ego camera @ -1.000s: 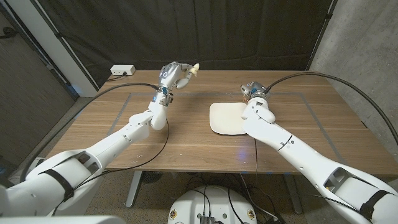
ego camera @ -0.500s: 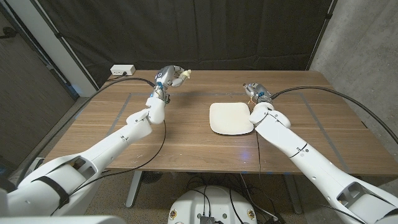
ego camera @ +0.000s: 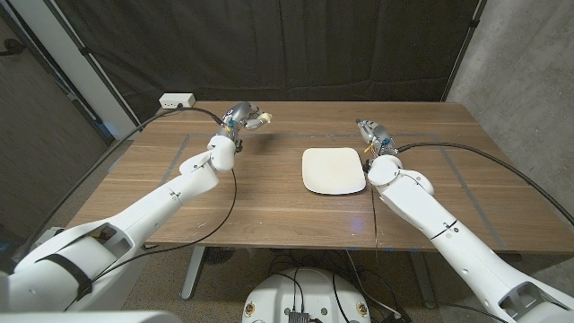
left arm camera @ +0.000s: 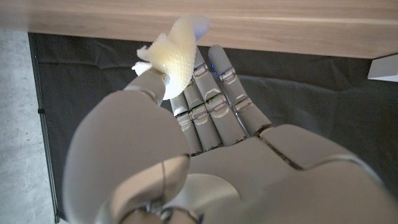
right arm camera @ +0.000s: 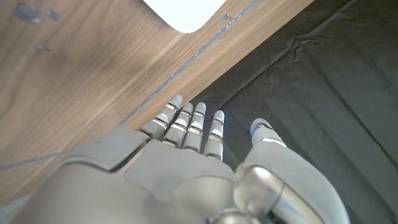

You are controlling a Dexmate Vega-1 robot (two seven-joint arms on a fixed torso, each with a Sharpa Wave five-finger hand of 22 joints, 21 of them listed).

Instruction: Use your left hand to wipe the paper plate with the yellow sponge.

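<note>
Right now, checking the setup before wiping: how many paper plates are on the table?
1. The paper plate lies on the table right of centre, beside the right hand, apart from the left hand.

The right hand (right arm camera: 186, 168) shows its palm, fingers straight and slightly apart, holding nothing; beyond them, the wooden table (right arm camera: 81, 74); a white plate (right arm camera: 183, 12) corner; dark curtain (right arm camera: 323, 81).

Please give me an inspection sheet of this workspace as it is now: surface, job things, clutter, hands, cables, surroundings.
Surface: wooden table, faint taped lines.
Job's things: paper plate lies on the table; yellow sponge in left hand.
Clutter: nothing seen.
Hands: left hand pinches the sponge near far edge; right hand open, beside the plate.
Cables: black cable along each arm.
Surroundings: dark curtain, white power strip.
</note>
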